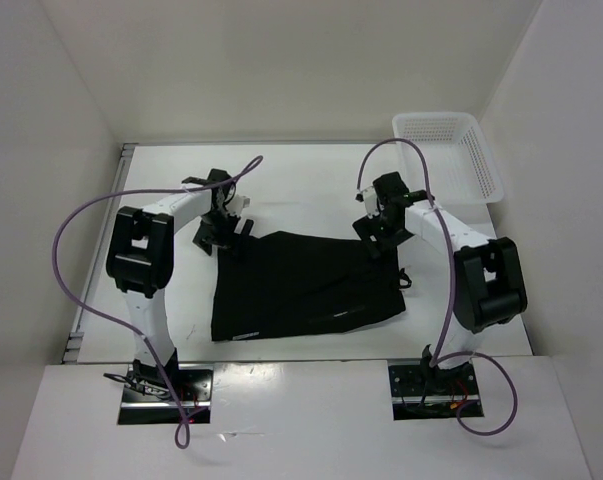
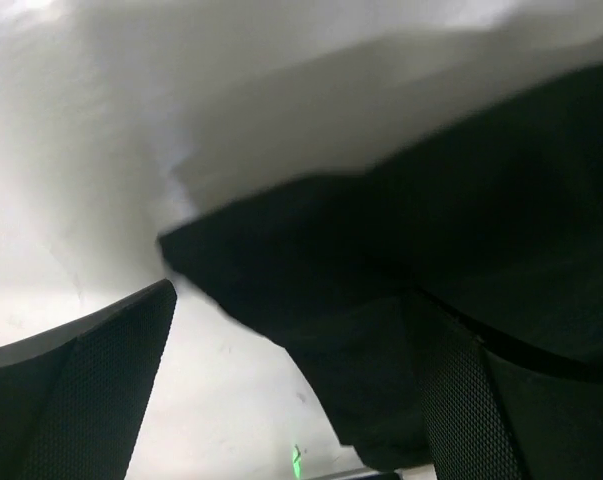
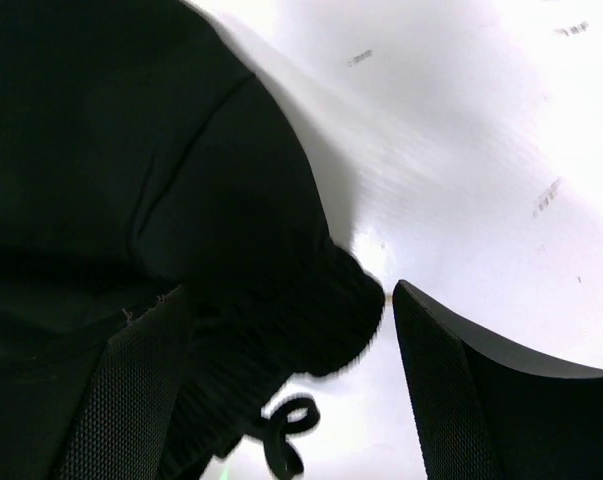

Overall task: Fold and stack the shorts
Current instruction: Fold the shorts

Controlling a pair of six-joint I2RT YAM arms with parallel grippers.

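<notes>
The black shorts (image 1: 301, 285) lie flat on the white table between both arms, with a small white mark near the front left hem. My left gripper (image 1: 224, 232) is open at the shorts' far left corner; in the left wrist view that corner (image 2: 381, 300) lies between the fingers and over the right one. My right gripper (image 1: 379, 235) is open at the far right corner. In the right wrist view the ribbed waistband (image 3: 291, 320) and a drawstring loop (image 3: 286, 435) sit between its fingers, against the left one.
A white perforated basket (image 1: 451, 155) stands at the back right corner. White walls close in the table at left, right and back. The table's near edge lies just beyond the shorts' front hem.
</notes>
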